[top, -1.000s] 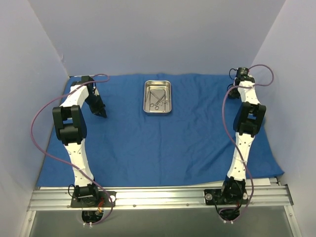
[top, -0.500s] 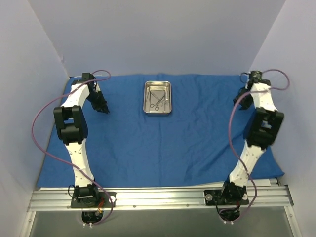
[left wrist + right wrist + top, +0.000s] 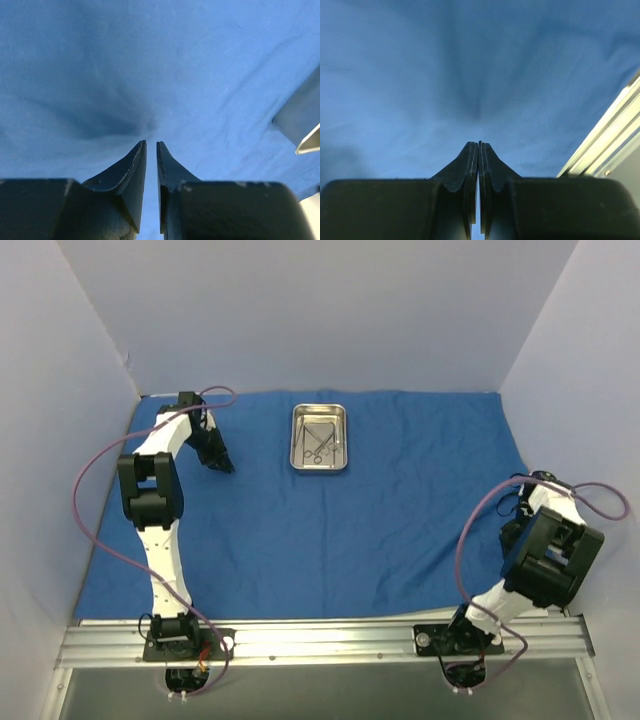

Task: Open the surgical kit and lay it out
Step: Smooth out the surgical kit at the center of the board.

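Layout of the surgical kit, three views.

Top view: we see the royal-blue cloth wrap [image 3: 400,520] spread open and nearly flat. The steel tray [image 3: 320,437] rests on it near the far edge at centre, and thin scissor-like instruments [image 3: 320,444] lie inside the tray. Within the last second the right arm [image 3: 548,560] has left the far right corner of the cloth and folded down low beside its base at the near right. The left arm [image 3: 150,490] has swung slightly toward the tray. We judge that the unwrapping is finished and the far right corner let go, so what remains is to set out the instruments. The left arm stands with its elbow raised, and the left tool [image 3: 222,464] points down at the cloth to the left of the tray, apart from it. The right tool is hidden under its own arm in this view.

Left wrist view: the fingers stand a narrow slit apart with nothing between them, poised over bare cloth. One shiny corner of the tray shows at the right edge.

Right wrist view: the right tool [image 3: 479,144] is closed, fingers pressed together and empty, over smooth cloth. The aluminium rail [image 3: 600,140] runs close by at the right.
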